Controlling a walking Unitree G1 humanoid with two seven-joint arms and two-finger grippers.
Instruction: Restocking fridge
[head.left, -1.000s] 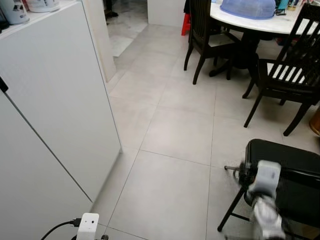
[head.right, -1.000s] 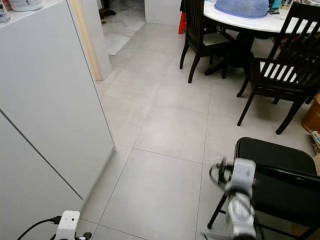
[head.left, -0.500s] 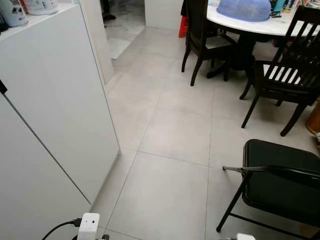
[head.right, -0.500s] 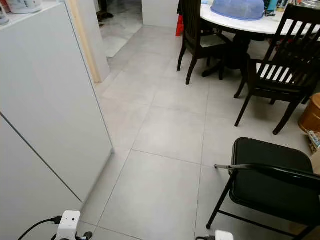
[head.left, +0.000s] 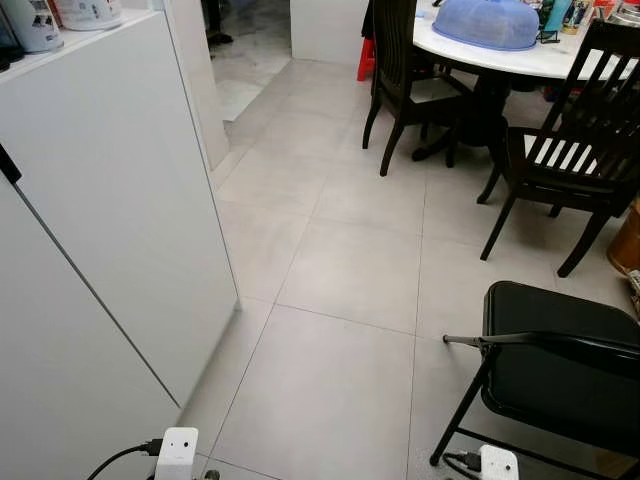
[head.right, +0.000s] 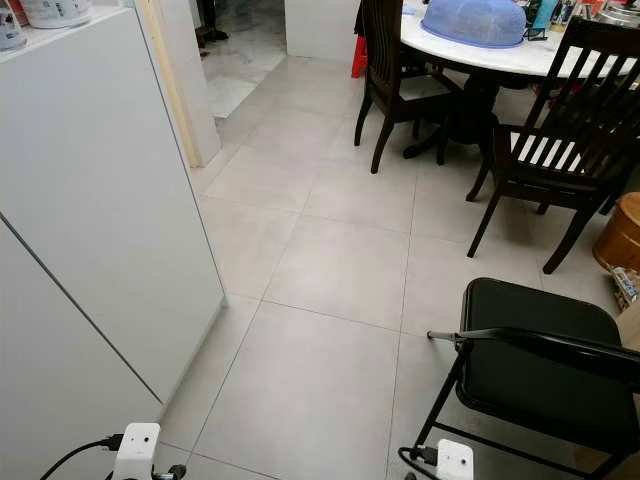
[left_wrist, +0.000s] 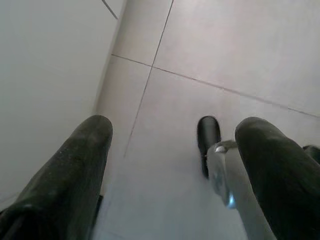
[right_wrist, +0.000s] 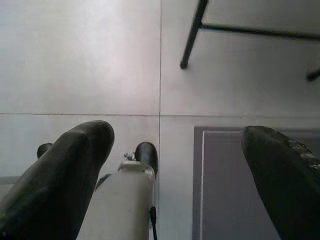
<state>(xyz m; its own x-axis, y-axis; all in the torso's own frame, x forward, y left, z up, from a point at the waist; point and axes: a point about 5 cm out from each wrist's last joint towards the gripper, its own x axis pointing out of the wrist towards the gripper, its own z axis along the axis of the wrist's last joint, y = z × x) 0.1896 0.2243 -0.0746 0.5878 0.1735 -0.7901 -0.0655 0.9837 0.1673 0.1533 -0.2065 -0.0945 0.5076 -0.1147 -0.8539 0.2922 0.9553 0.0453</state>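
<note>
A white cabinet (head.left: 110, 200) stands on my left, its doors toward me, with a seam across it and a black handle (head.left: 8, 165) at its edge. White containers (head.left: 60, 14) sit on top. Both arms hang low: the left wrist block (head.left: 177, 450) and the right wrist block (head.left: 497, 462) poke in at the bottom edge. In the left wrist view my left gripper (left_wrist: 172, 165) is open over the floor tiles, beside the cabinet's foot. My right gripper (right_wrist: 175, 170) is open too, above the tiles, with nothing held.
A black folding chair (head.left: 560, 370) stands close on my right. Beyond it are dark wooden chairs (head.left: 560, 170) around a round white table (head.left: 520, 58) bearing a blue food cover (head.left: 487, 22). Grey tiled floor (head.left: 340, 300) runs ahead to a doorway (head.left: 250, 50). A dark mat (right_wrist: 240, 190) lies under the right gripper.
My right arm, raised beside the folding chair a second ago, has dropped to the bottom of the view. The camera has shifted slightly; the left arm stays put.
</note>
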